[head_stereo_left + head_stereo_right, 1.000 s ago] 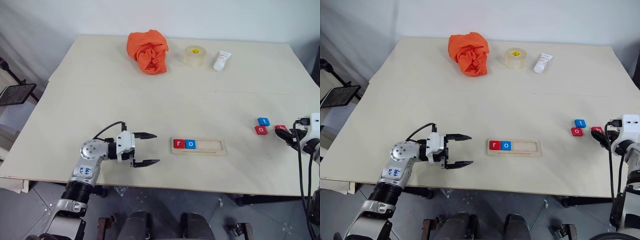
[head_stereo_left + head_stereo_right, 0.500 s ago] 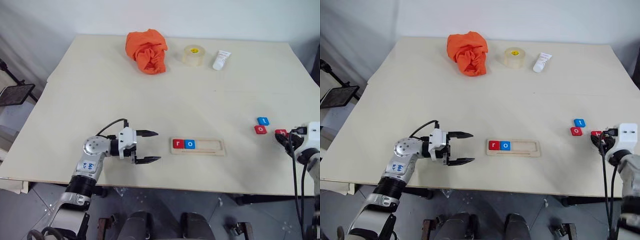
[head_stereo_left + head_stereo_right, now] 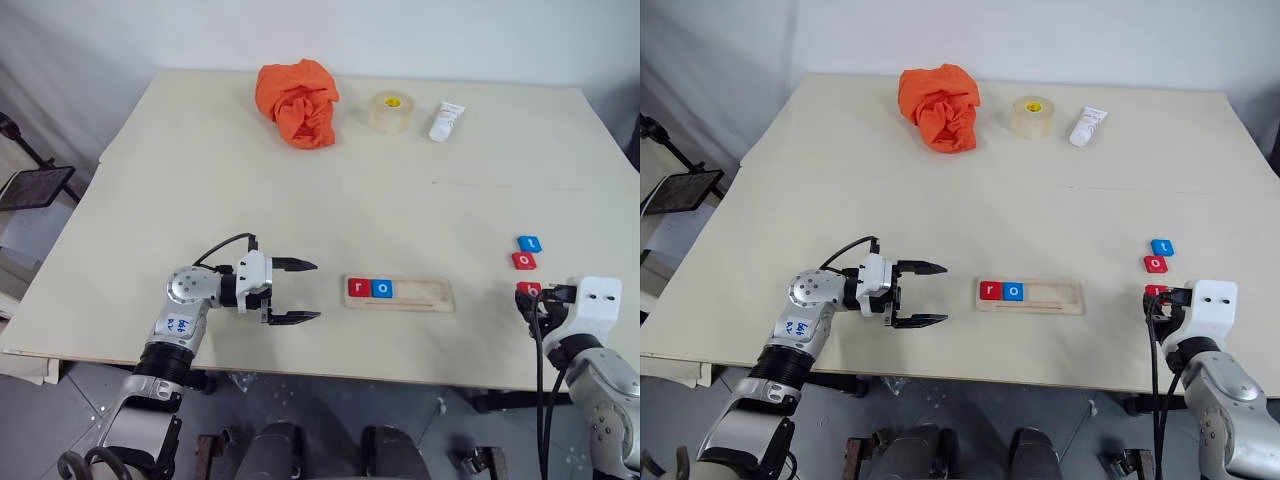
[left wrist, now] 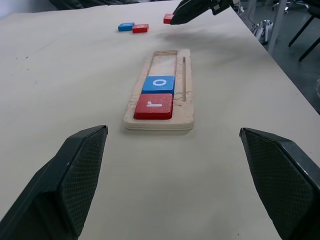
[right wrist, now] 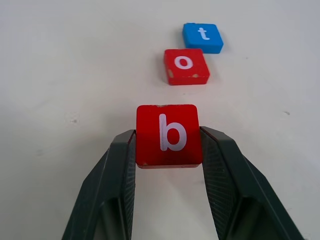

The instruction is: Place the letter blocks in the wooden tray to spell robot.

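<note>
Right hand [image 5: 168, 150], at the lower right of the head views, grips the red b block [image 5: 168, 134] between its two fingers. Red o block [image 3: 524, 261] and blue t block [image 3: 529, 243] lie on the counter [image 3: 300, 190] just above it. Tray [image 3: 399, 293], lower centre, holds r [image 3: 359, 288] and o [image 3: 382, 289] at its left end. Left hand [image 3: 297, 291], jaws wide and empty, faces the tray.
</note>
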Motion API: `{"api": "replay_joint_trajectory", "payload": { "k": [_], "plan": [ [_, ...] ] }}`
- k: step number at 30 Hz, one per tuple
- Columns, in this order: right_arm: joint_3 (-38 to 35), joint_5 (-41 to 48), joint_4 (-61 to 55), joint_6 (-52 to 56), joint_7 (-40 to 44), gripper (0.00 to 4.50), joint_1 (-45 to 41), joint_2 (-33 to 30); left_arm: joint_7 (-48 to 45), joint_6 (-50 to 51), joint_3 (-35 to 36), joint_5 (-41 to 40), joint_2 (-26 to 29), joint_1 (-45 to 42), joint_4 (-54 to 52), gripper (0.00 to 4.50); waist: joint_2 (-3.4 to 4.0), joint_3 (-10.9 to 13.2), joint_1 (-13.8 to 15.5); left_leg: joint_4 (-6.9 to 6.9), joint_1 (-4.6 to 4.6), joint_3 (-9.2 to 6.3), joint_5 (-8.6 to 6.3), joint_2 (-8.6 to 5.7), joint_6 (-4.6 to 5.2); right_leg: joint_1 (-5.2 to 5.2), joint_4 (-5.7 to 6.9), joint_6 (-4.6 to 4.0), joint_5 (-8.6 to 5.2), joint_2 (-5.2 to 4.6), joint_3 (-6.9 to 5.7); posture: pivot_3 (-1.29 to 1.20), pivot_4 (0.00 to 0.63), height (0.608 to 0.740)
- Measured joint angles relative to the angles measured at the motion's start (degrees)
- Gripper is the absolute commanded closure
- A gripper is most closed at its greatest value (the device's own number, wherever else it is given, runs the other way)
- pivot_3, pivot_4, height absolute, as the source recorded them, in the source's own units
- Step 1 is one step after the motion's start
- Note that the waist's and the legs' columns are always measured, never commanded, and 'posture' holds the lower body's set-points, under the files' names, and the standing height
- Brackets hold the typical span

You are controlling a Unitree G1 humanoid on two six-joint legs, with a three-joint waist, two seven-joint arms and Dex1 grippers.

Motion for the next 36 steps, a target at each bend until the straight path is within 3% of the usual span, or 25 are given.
{"api": "replay_joint_trajectory", "payload": {
  "k": [7,11,17,22,26,28,32,36],
  "plan": [
    [0.0,0.39,1.36,-0.4,1.51,0.02,-1.52,-0.2,0.42,-0.05,-0.01,0.0,-0.34,0.28,-0.12,0.0,0.0,0.0,0.01,0.0,0.0,0.0,0.0,0.0,0.0,-0.01,0.04,0.0,0.0,0.0,-0.01,0.0,0.15,0.74],
    [-0.04,0.35,1.83,-0.44,4.04,0.02,-1.23,-2.96,0.69,-0.05,-0.01,0.0,-0.35,0.73,-0.77,0.0,0.0,0.0,0.08,-0.01,0.0,0.01,0.0,-0.01,0.01,-0.01,0.03,0.0,0.0,0.0,-0.01,0.0,0.15,0.74],
    [1.73,-0.26,6.06,-5.29,24.0,0.02,2.38,-22.01,1.36,0.0,0.08,-0.01,-0.37,1.85,-2.49,0.0,0.02,0.03,0.17,0.0,0.04,0.07,-0.03,0.01,0.08,0.07,-0.07,0.0,0.0,0.0,-0.02,0.0,0.15,0.74],
    [7.03,-2.49,17.43,-12.28,39.69,0.02,-0.38,-33.37,1.93,0.47,0.04,-0.1,-0.36,3.15,-4.58,0.0,0.01,0.04,0.02,0.01,0.05,0.11,-0.03,0.04,0.07,0.08,-0.08,0.0,0.0,-0.01,-0.04,0.0,0.15,0.74],
    [13.03,-5.44,26.04,-19.23,48.87,0.02,-5.66,-37.63,2.15,1.12,0.06,-0.3,-0.13,4.65,-5.94,0.0,0.02,0.04,0.0,0.05,0.04,0.14,-0.02,0.02,0.09,0.1,-0.13,0.01,0.01,-0.04,-0.06,0.0,0.15,0.74],
    [18.71,-8.88,33.8,-24.3,54.38,0.02,-13.5,-39.33,2.61,1.33,0.31,-0.5,0.35,6.09,-7.45,0.0,0.0,0.06,-0.29,0.08,0.05,0.13,-0.02,0.04,0.08,0.12,-0.16,0.01,0.01,-0.04,-0.08,0.0,0.15,0.74],
    [27.17,-15.7,48.07,-33.26,60.39,0.02,-27.57,-39.17,3.75,2.29,0.46,-0.82,0.78,7.78,-10.4,0.0,0.0,0.06,-0.84,0.08,0.03,-0.03,-0.02,0.08,0.06,0.15,-0.13,0.01,0.01,-0.02,-0.21,0.0,0.15,0.74],
    [30.82,-18.93,55.69,-37.76,63.07,0.02,-32.19,-37.83,4.5,2.96,0.58,-0.93,1.32,9.37,-12.03,0.0,0.0,0.06,-0.5,0.06,-0.07,-0.08,-0.04,0.06,0.05,0.12,-0.19,0.01,0.01,-0.04,-0.32,0.0,0.15,0.74]
  ]
}}
